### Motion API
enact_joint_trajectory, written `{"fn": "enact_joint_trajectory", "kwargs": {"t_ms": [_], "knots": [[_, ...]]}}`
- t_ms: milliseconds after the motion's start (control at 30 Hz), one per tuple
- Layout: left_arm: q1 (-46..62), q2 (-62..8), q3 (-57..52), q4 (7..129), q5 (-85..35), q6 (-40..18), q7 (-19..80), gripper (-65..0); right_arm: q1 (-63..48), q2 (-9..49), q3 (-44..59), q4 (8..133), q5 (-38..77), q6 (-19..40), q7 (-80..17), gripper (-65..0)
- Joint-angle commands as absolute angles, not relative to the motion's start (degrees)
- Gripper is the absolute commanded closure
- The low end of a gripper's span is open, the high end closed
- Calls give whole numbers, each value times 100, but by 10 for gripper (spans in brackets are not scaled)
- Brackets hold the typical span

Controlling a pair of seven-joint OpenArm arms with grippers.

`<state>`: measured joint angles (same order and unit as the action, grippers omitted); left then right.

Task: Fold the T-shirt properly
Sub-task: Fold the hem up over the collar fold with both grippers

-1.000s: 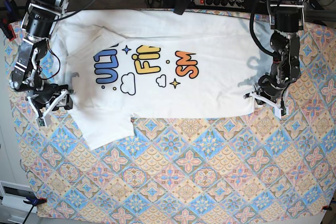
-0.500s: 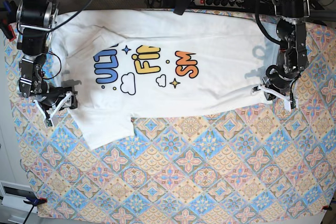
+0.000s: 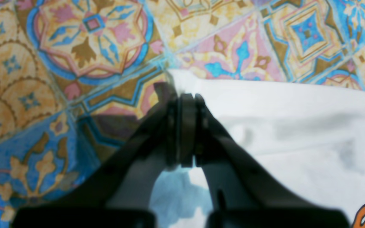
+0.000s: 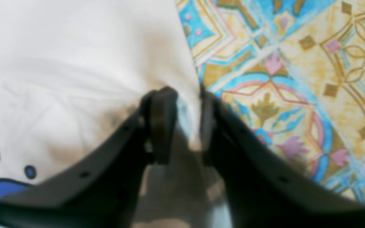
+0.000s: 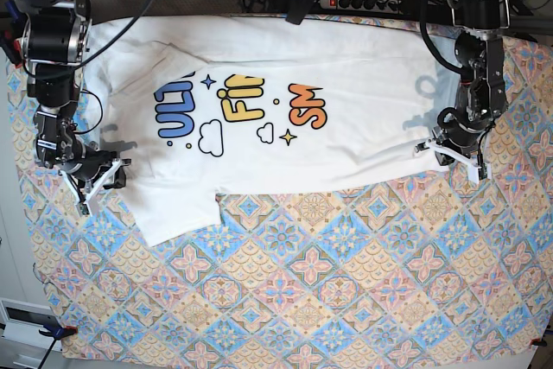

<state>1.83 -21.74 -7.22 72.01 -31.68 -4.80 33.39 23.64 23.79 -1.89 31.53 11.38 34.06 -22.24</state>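
The T-shirt point(image 5: 276, 118) lies spread print-up across the far half of the patterned tablecloth point(image 5: 328, 291), a sleeve folded out toward the near side; its hem corner is pinched in my left gripper point(image 3: 185, 98), jaws pressed fully together on the white cloth at the shirt's edge. My right gripper point(image 4: 187, 104) sits at the shirt's opposite edge, jaws narrowly apart with a ridge of fabric between them; whether they truly grip it I cannot tell.
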Motion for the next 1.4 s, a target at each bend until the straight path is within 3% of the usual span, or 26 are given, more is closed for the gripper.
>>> {"fn": "enact_joint_trajectory", "kwargs": {"t_ms": [0, 167, 300, 933, 1367], "knots": [[101, -2255, -752, 7292, -3196, -505, 3231, 0, 2466, 2475, -198, 3204, 1156, 3433, -2229, -62], [75, -2255, -760, 7292, -3196, -505, 3231, 0, 2457, 2484, -136, 3248, 1182, 4000, -2255, -6], [119, -2255, -760, 7600, -3196, -505, 3222, 0, 2378, 2492, 295, 3530, 1165, 4000, -2264, -7], [1719, -2229, -1684, 9314, -3196, -505, 3222, 0, -92, 2598, 1534, 7705, 1297, 4000, -3618, -7], [2615, -2229, -1938, 9516, -3196, -505, 3222, 0, -1736, 2598, 1868, 8945, 1868, 4000, -3618, -7]]}}
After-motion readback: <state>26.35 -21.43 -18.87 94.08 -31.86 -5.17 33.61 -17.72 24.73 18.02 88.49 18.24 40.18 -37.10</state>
